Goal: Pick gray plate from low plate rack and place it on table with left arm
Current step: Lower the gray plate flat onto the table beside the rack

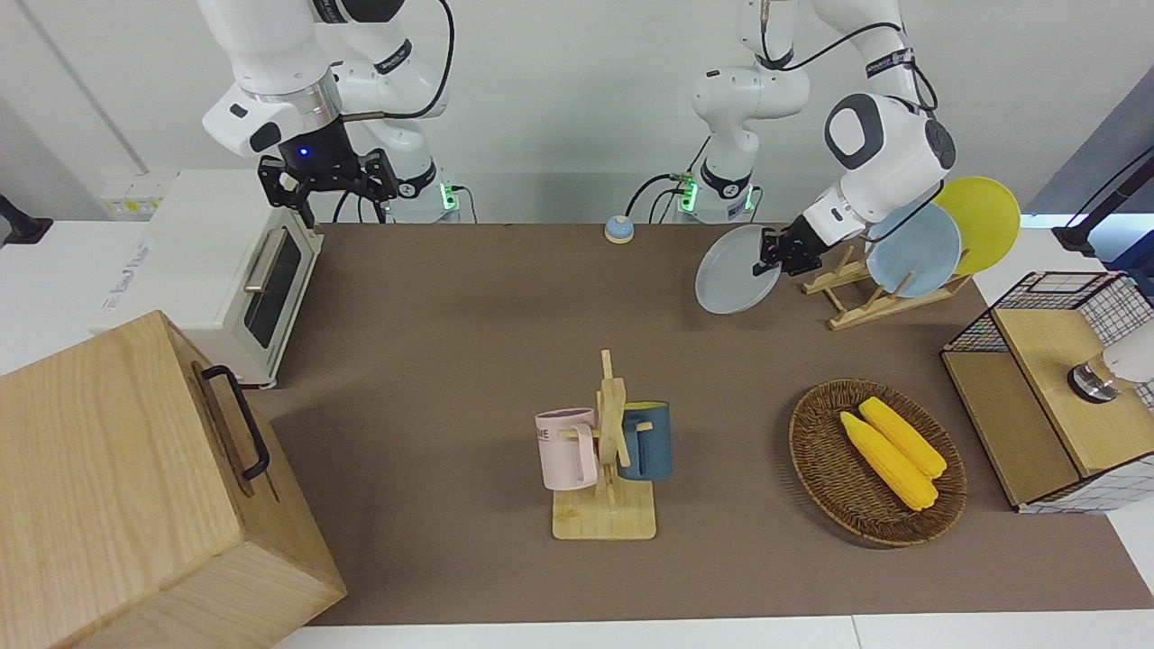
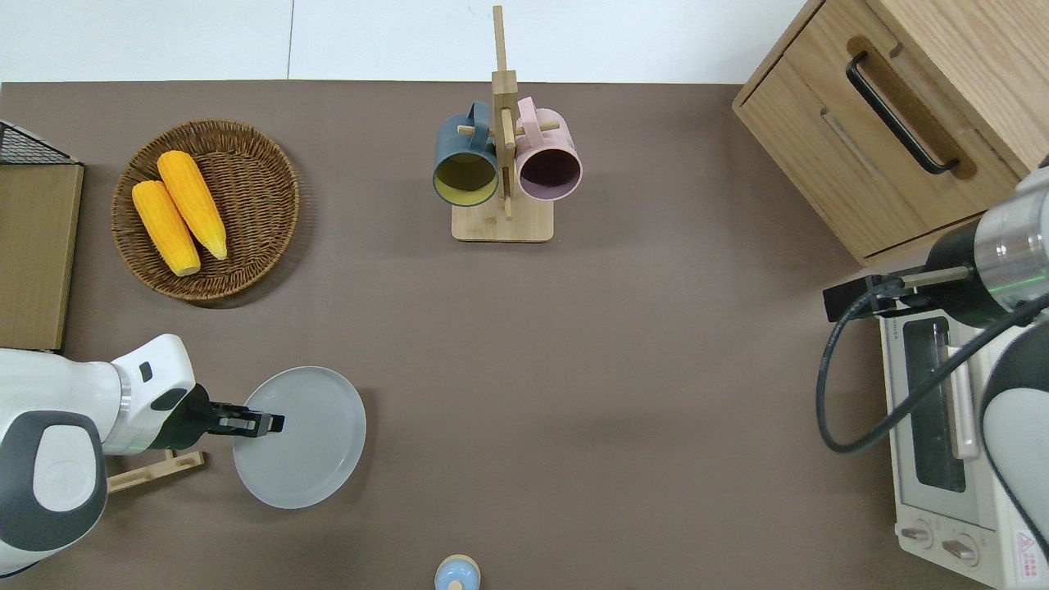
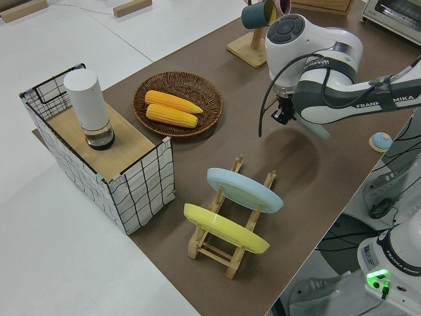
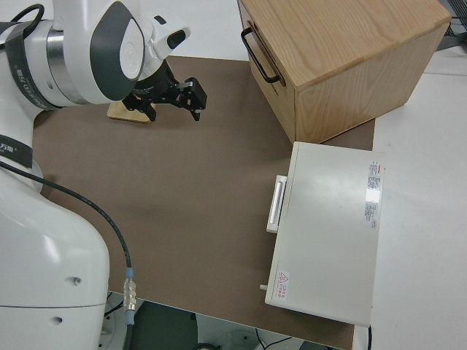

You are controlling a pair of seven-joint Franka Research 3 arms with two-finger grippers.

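Observation:
My left gripper [image 1: 772,254] [image 2: 268,424] is shut on the rim of the gray plate [image 1: 732,275] [image 2: 310,440]. It holds the plate tilted, low over the table [image 1: 451,315], beside the low plate rack [image 1: 856,304] [image 2: 153,472] toward the table's middle. The rack [image 3: 223,253] holds a light-blue plate [image 1: 918,252] and a yellow plate [image 1: 989,219]. In the left side view the arm hides most of the gray plate. My right gripper [image 1: 329,185] is parked and open.
A wicker basket [image 1: 816,460] with two corn cobs lies farther from the robots than the rack. A mug stand [image 1: 611,442] with two mugs stands mid-table. A wire crate [image 1: 1037,311], a toaster oven [image 1: 225,270], a wooden cabinet [image 1: 135,487] and a small blue bell [image 1: 618,230] are also here.

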